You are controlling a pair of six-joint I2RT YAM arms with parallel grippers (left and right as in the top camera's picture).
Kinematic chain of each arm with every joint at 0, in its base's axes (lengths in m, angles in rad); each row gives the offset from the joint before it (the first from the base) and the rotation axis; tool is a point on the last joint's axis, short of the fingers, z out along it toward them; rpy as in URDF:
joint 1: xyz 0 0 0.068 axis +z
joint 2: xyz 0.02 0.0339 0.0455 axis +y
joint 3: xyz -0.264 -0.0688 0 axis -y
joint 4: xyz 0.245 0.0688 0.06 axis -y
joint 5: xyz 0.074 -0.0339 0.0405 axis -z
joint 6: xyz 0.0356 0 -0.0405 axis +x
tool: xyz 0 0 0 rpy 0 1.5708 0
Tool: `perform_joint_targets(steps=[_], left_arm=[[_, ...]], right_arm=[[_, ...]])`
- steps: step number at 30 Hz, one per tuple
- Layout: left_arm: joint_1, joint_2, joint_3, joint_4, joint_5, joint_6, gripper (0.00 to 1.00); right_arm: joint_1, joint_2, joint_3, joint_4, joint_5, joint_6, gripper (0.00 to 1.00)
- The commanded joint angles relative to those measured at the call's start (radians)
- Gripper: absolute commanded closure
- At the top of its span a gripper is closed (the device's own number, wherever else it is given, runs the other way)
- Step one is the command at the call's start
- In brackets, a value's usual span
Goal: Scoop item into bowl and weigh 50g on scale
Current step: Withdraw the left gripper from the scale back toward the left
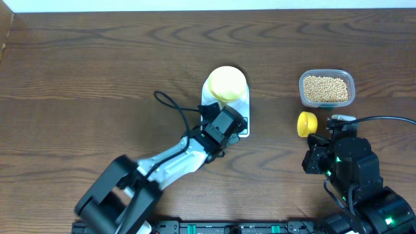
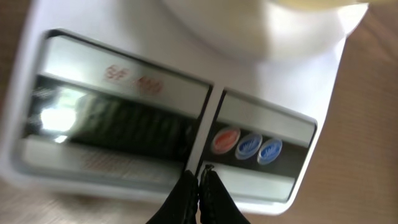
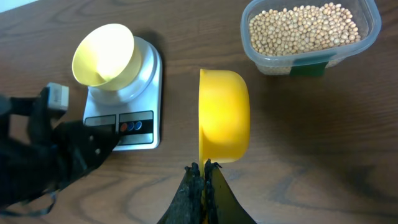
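Surface (image 1: 97, 65) dark brown, wavy wood grain throughout. Scale (image 3: 152, 68) white, front strip black with a dark display (image 2: 112, 121), faint red lettering above it, one orange-red button (image 2: 225, 140) and two blue buttons (image 2: 249, 145); bowl (image 3: 102, 55) pale yellow, scoop (image 3: 224, 115) a stronger, saturated yellow. Tub (image 3: 373, 25) clear with a dark green label (image 3: 308, 70), beans (image 3: 305, 28) tan-beige; left pincer (image 2: 199, 186) and right pincer (image 3: 204, 177) black, left arm (image 1: 175, 159) white and black.
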Motion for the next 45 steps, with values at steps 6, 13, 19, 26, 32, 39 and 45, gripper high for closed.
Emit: perform_joint_targets(steps=[6, 13, 19, 26, 32, 39, 45], left_arm=[[0.037, -0.305, -0.015, -0.157, 0.004, 0.209, 0.92], [0.131, -0.490, -0.015, -0.317, -0.063, 0.330, 0.04], [0.186, -0.531, -0.015, -0.466, -0.179, 0.367, 0.04], [0.186, -0.547, 0.012, -0.443, 0.142, 1.043, 0.04], [0.204, -0.581, 0.174, -0.716, 0.290, 1.335, 0.04], [0.281, -0.600, 0.278, -0.864, 0.114, 1.412, 0.04], [0.283, -0.599, 0.278, -0.888, 0.135, 1.407, 0.04]], right_arm=[[-0.005, 0.000, 0.017, 0.000, 0.019, -0.015, 0.99], [-0.005, 0.000, 0.017, -0.008, 0.010, -0.014, 0.99], [-0.005, 0.000, 0.017, -0.032, -0.019, -0.014, 0.99], [-0.005, 0.000, 0.017, -0.033, -0.019, -0.014, 0.99], [-0.005, 0.000, 0.017, -0.026, -0.018, -0.014, 0.99], [-0.005, 0.000, 0.017, -0.015, -0.019, 0.011, 0.99], [-0.005, 0.000, 0.017, -0.015, -0.029, 0.065, 0.99]])
